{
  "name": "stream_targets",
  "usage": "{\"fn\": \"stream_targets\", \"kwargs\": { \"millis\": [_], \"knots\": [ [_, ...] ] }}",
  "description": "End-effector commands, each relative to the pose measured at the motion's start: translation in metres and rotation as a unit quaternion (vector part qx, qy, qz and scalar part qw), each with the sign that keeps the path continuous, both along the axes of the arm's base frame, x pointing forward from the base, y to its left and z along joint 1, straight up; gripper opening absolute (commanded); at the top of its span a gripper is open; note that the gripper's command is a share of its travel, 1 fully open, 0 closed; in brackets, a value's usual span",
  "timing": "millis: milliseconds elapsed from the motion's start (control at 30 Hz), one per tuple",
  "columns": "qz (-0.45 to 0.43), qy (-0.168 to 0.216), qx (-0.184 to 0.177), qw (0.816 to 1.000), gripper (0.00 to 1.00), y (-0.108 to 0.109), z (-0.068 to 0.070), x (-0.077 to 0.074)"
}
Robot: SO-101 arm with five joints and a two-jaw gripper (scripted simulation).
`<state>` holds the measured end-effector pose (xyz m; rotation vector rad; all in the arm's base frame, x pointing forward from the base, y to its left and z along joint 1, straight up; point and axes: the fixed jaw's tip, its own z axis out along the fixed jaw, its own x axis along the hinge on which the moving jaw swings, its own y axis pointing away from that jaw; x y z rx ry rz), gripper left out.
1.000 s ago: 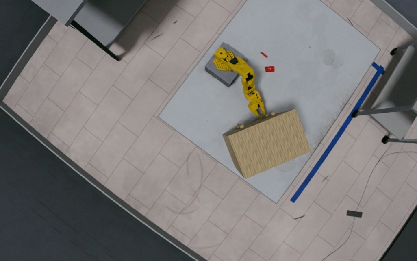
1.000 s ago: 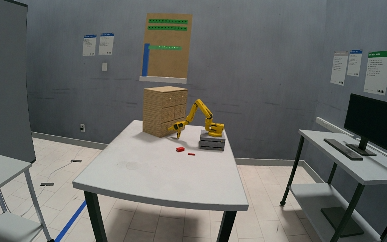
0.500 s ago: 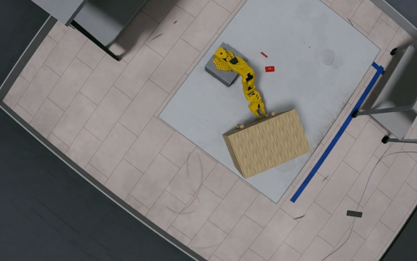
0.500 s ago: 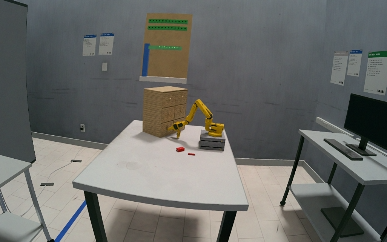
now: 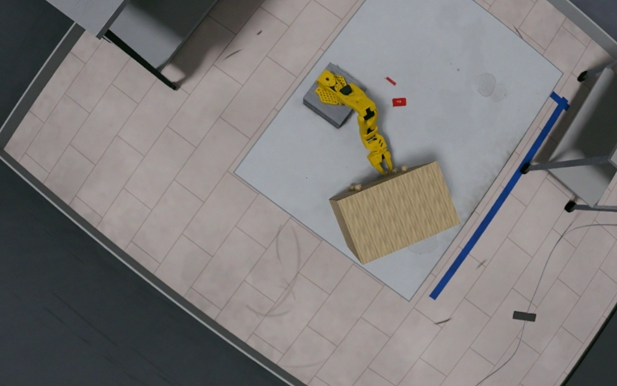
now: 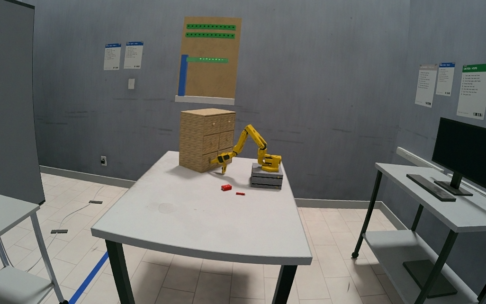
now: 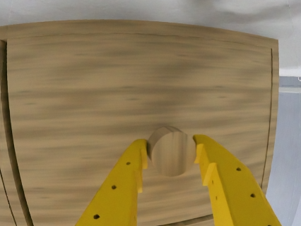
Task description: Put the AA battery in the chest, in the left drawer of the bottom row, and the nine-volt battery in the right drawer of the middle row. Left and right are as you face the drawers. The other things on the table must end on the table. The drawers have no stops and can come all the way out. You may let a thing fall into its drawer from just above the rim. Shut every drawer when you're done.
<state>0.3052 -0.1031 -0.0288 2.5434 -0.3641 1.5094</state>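
At the far side of the bench (image 5: 291,168) (image 6: 200,229), exterior view, wooden chest (image 5: 395,209) (image 6: 191,139) (image 7: 275,106) stands upright, drawer fronts toward the right. Pincer (image 5: 388,172) (image 6: 218,166) (image 7: 170,145) is pinching the round wooden knob (image 7: 172,152) of the bottom-row left drawer (image 6: 206,158) (image 7: 88,88), one finger on each side. That drawer's front sits about flush with the chest; wrist view shows a dark gap along one side and a thin seam along the other, so can't confirm it's fully home. Right drawer of the middle row (image 6: 222,140) looks shut.

Arm (image 5: 368,113) (image 6: 241,140) reaches left from its grey block (image 5: 323,109) (image 6: 266,180) near the bench's right edge, bent high in the middle and low at the wrist.

Red block (image 5: 399,101) (image 6: 226,187) lies on the bench, nearer than the chest. Slim red stick (image 5: 390,80) (image 6: 240,193) is near it, slightly right and nearer, not touching. Both well apart from the pincer. Can't identify either as the AA or nine-volt battery; drawer insides are hidden, so battery locations can't be told.
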Motion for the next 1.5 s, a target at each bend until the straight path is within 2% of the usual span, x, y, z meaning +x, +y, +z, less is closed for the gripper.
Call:
{"fn": "stream_targets", "kwargs": {
  "millis": [0,1233,1467],
  "knots": [
    [0.0,-0.004,0.0,1.0,0.0,0.0,0.002,0.001],
    [0.0,-0.004,0.0,1.0,0.21,0.0,0.002,0.001],
    [0.004,-0.004,0.004,1.0,0.21,0.008,0.001,-0.013]
  ]
}}
